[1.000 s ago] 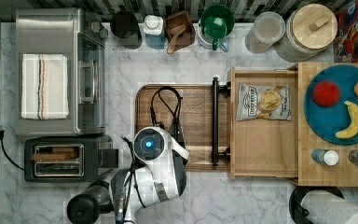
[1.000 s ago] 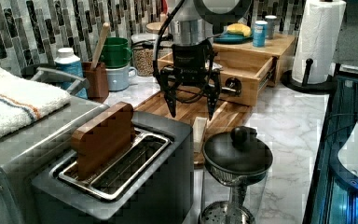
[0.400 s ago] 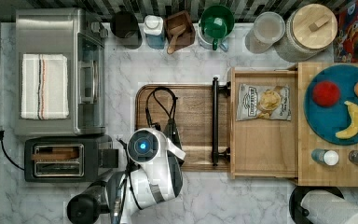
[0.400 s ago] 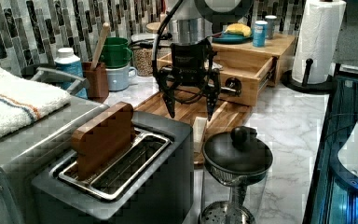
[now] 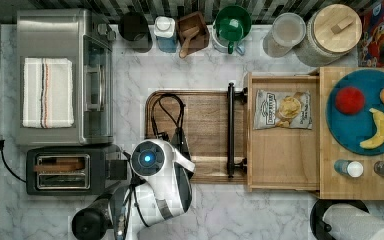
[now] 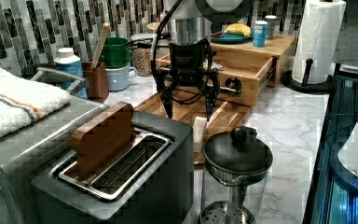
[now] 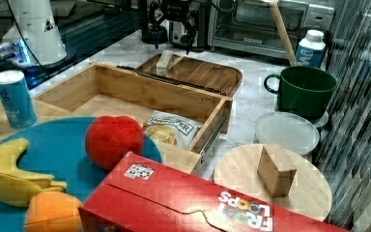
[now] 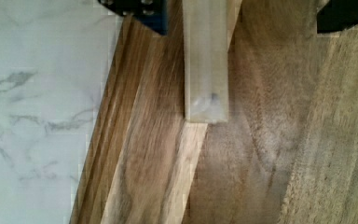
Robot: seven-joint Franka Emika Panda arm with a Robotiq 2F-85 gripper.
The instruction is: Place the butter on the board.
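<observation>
The butter (image 6: 199, 134), a pale stick, is found lying on the board (image 5: 205, 115) near its edge by the toaster (image 6: 121, 182), resting flat on the wood. The gripper (image 6: 188, 108) is held above it with the fingers (image 6: 209, 103) spread wide and empty, clear of the stick, which is judged consistent with a completed placement on the wooden board
</observation>
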